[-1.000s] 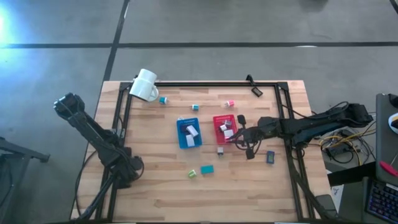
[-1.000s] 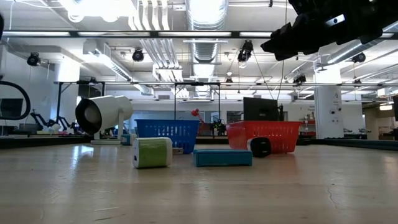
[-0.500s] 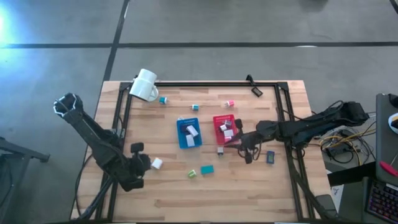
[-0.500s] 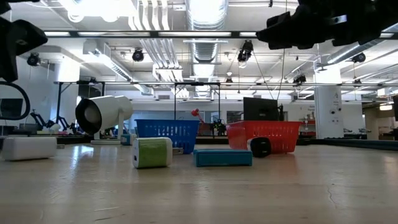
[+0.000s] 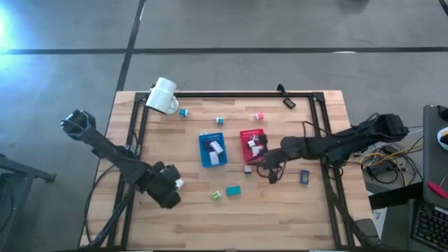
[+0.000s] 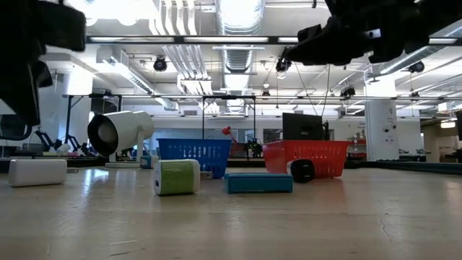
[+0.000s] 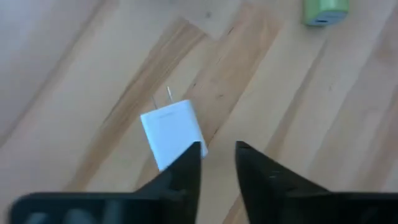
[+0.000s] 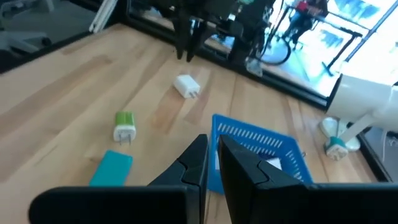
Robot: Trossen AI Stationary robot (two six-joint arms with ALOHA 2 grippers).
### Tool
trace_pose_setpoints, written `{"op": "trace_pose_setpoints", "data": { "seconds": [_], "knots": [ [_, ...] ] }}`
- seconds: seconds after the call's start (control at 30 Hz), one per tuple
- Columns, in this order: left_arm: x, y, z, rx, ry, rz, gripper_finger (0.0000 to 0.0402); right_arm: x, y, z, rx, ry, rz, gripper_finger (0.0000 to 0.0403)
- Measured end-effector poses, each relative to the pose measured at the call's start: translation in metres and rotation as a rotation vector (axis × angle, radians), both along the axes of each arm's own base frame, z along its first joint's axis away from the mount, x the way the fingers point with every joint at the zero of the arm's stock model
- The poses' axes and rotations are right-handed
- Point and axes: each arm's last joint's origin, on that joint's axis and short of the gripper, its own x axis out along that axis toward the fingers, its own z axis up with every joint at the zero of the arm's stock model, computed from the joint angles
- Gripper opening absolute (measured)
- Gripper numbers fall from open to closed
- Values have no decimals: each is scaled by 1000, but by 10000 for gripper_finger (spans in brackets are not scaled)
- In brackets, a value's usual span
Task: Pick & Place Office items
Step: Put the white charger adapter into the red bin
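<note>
**Q:** What has been altered in the last second, and where is the item now?

**A:** A white charger (image 5: 179,184) is now seen lying on the wooden table (image 5: 294,217), towards its left side and a little in front of the middle. A second ago it was not visible on the wood from above. Half a second ago it had appeared there, just beside the left gripper (image 5: 170,187). The prongs are seen pointing away from the fingers in the left wrist view, and the block lies flat.

**Q:** How is the left gripper described?

**A:** Its fingers are drawn in to a narrow gap with nothing between them. They are poised just short of the charger, partly over its near edge. No grasp is shown. It is judged that the charger was let go here, or slipped, well apart from the blue tray (image 5: 201,150) and the red tray (image 5: 243,143).

**Q:** And the right gripper?

**A:** The right gripper (image 5: 269,168) is closed to a sliver and nothing is seen held. It has been shifted a little leftward and hangs just in front of the red tray.

**Q:** What is meant for the task?

**A:** The charger is not yet placed. A fresh grasp is likely needed, with the fingers opened wider first. A green plug (image 5: 216,196) and a teal block (image 5: 233,190) also wait loose on the table.
</note>
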Motion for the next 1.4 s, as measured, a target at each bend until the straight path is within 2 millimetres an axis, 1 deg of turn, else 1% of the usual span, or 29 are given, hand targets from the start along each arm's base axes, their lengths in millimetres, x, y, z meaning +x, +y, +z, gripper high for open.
{"op": "trace_pose_setpoints", "data": {
  "seconds": [0.1,0.23,0.33,0.43,0.53,0.6,0.67,0.77,0.83,0.97,1.07,1.23,1.3,1.4],
  "knots": [
    [8,2,-10,-28,56,37,164,0,0,-2,-4,40,-1,34],
    [19,11,-25,-22,132,87,256,0,0,-2,-6,49,0,34],
    [26,17,-35,-1,178,95,314,0,0,-2,-6,50,0,34],
    [32,21,-43,10,206,87,355,-1,0,-2,-8,56,0,34],
    [35,24,-52,29,236,93,372,-1,0,-2,-10,57,1,34],
    [37,25,-57,40,255,91,372,-1,0,-2,-10,57,1,34],
    [38,25,-59,43,264,66,363,-1,0,-2,-10,57,1,34],
    [39,24,-59,42,265,38,327,-1,0,-2,-10,56,1,34],
    [40,24,-58,32,257,35,286,-1,0,-2,-10,55,1,34],
    [40,24,-58,31,257,-19,179,-1,0,-2,-10,55,1,34],
    [40,24,-58,48,261,-85,178,-1,0,-2,-16,55,4,34],
    [43,23,-55,91,222,-144,178,-1,0,-2,-18,56,4,34],
    [49,22,-46,115,164,-173,178,-1,0,-2,-26,53,7,34],
    [56,20,-26,173,48,-217,178,0,0,0,-62,28,19,34]
  ]
}}
